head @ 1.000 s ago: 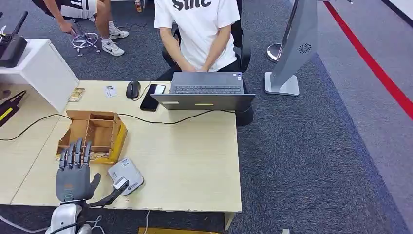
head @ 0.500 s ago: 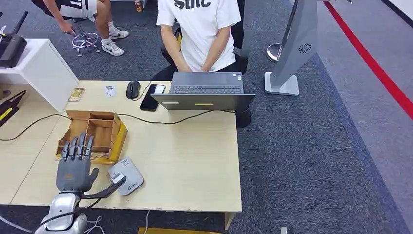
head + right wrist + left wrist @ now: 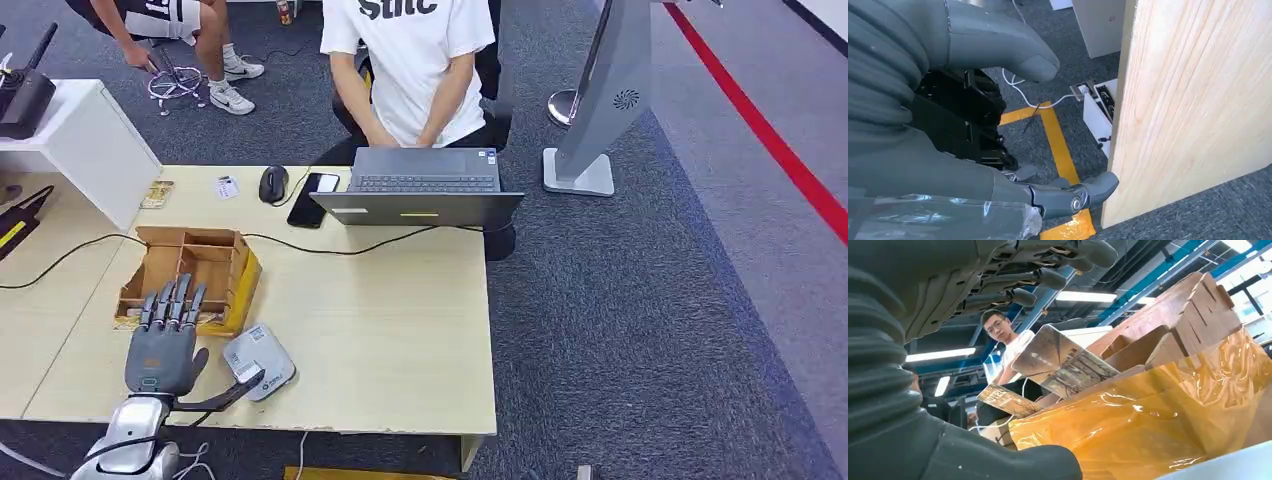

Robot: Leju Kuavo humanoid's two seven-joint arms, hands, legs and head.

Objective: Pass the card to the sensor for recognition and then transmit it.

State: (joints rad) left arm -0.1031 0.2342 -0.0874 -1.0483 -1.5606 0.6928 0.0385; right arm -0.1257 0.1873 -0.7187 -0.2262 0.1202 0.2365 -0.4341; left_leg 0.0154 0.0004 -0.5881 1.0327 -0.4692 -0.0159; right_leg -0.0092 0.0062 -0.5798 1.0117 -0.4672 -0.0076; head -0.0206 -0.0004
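Observation:
A wooden compartment box [image 3: 200,262] bound in yellow tape stands near the table's front left. In the left wrist view its taped side [image 3: 1168,405] is close, and a picture card [image 3: 1060,362] leans up out of it with a second card [image 3: 1008,400] beside it. My left hand [image 3: 165,340] lies flat above the table, fingers spread and straight, tips over the box's near edge, holding nothing. The grey card sensor [image 3: 258,360] sits just right of that hand. My right hand [image 3: 963,115] hangs empty beside the table's side panel [image 3: 1188,100], fingers apart.
A person in a white shirt [image 3: 410,60] sits at the far edge behind a laptop [image 3: 420,185]; a phone [image 3: 312,197] and mouse [image 3: 273,183] lie beside it. A black cable crosses the table [image 3: 400,320]. A white cabinet [image 3: 85,140] stands at the left.
My left hand has moved slightly forward and right, its fingertips still over the box's near edge. The box and sensor have not moved.

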